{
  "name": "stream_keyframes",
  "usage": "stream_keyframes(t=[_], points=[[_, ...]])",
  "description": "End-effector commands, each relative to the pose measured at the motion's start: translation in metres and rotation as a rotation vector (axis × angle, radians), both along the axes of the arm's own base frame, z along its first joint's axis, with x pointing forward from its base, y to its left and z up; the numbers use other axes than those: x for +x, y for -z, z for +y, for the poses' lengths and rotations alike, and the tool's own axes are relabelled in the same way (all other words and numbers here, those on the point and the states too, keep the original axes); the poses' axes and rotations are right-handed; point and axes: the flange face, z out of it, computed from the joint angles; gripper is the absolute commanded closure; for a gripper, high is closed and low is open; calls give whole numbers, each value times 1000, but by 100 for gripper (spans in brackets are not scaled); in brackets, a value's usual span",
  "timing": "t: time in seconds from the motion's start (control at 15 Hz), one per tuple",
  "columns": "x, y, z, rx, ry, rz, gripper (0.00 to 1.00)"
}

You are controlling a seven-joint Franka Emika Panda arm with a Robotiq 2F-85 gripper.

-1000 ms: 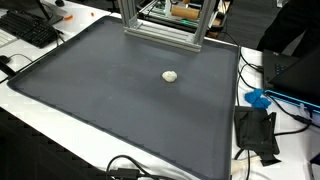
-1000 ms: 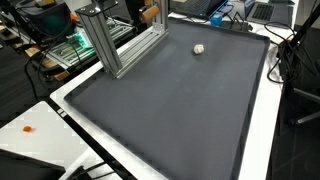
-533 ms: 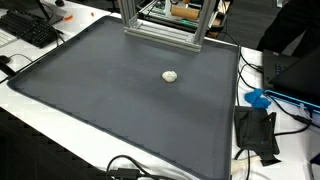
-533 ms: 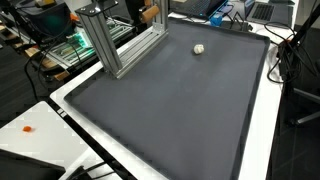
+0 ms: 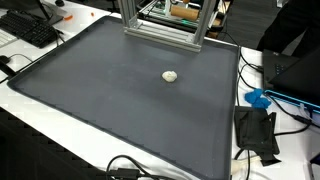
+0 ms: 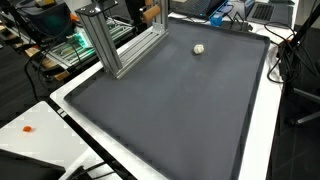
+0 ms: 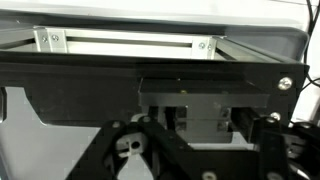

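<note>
A small whitish crumpled ball (image 5: 170,75) lies alone on a large dark grey mat (image 5: 100,95), toward its far side; it also shows in the exterior view (image 6: 199,49) on the mat (image 6: 180,110). No arm or gripper shows in either exterior view. In the wrist view, the dark links of my gripper (image 7: 200,165) fill the lower edge, spread apart with nothing between them. It faces a dark bar and an aluminium rail (image 7: 125,42) close ahead. The ball is not in the wrist view.
An aluminium frame (image 5: 160,30) stands at the mat's edge, also seen in the exterior view (image 6: 110,45). A keyboard (image 5: 30,30), a blue item (image 5: 258,98), a black box (image 5: 257,133) and cables (image 5: 125,168) lie round the mat. A small orange piece (image 6: 27,129) lies on the white table.
</note>
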Motion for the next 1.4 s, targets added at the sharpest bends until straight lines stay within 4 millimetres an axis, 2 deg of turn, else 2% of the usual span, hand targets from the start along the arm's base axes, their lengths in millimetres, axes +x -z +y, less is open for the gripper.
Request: stream_keyframes(t=[0.0,0.07,0.27,0.73,0.8,0.87,0.93,1.0,1.13,1.33], points=[[-10,10,3,14,2,6,45],[-10,10,4,15,1,3,58],[-10,11,3,15,2,4,78],[-10,19,5,13,-5,13,78],[-10,20,6,12,-9,14,72],[-10,20,6,12,-9,14,35],[-10,20,6,12,-10,13,48],[-11,21,7,12,-12,15,70],[-11,22,6,9,-14,11,78],[-11,23,7,10,-16,11,78]])
